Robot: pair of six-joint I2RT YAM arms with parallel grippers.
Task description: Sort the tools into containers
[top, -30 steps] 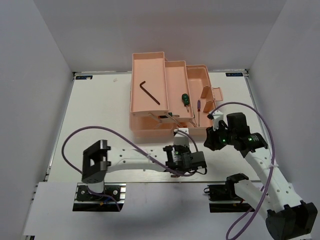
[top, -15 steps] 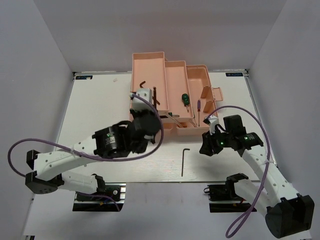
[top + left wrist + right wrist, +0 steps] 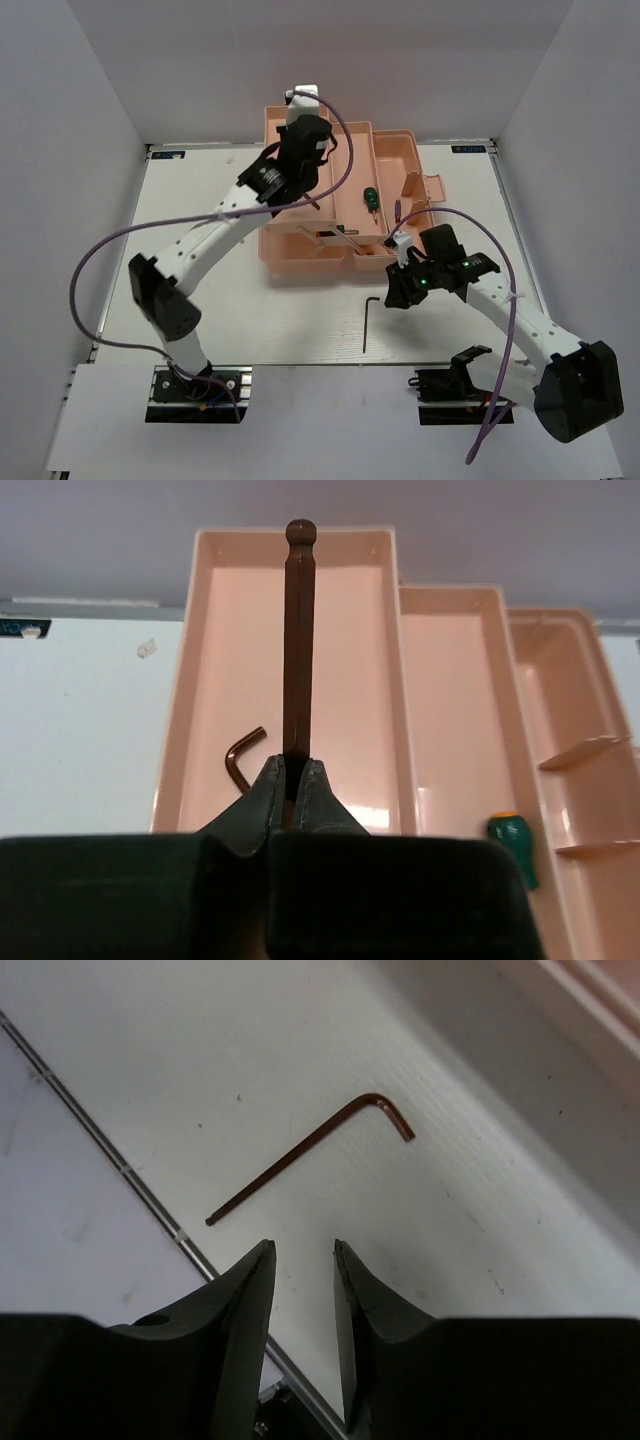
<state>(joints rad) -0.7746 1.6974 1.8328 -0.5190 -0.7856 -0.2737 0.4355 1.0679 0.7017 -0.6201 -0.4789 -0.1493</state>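
Observation:
My left gripper [image 3: 293, 765] is shut on a dark hex key [image 3: 299, 640] that sticks out beyond its jaws over the toolbox's far-left tray [image 3: 220, 680]. A second hex key [image 3: 243, 760] lies in that tray, partly hidden by the fingers. A third hex key [image 3: 367, 322] [image 3: 300, 1160] lies on the table in front of the salmon-pink toolbox [image 3: 300, 262]. Just right of it hovers my right gripper [image 3: 392, 298] [image 3: 303, 1245], open and empty. A green-handled screwdriver [image 3: 370, 198] [image 3: 512, 845] and a thin purple driver [image 3: 398, 212] rest in the right-hand compartments.
The toolbox's stepped trays stand open at the back centre, its lid handle [image 3: 425, 187] on the right. The table's metal front edge [image 3: 150, 1200] runs close below the loose hex key. White walls enclose the table on three sides.
My left arm has swung from the table's front centre up and back over the far-left tray, carrying a hex key. My right gripper has moved left and down toward the key on the table.

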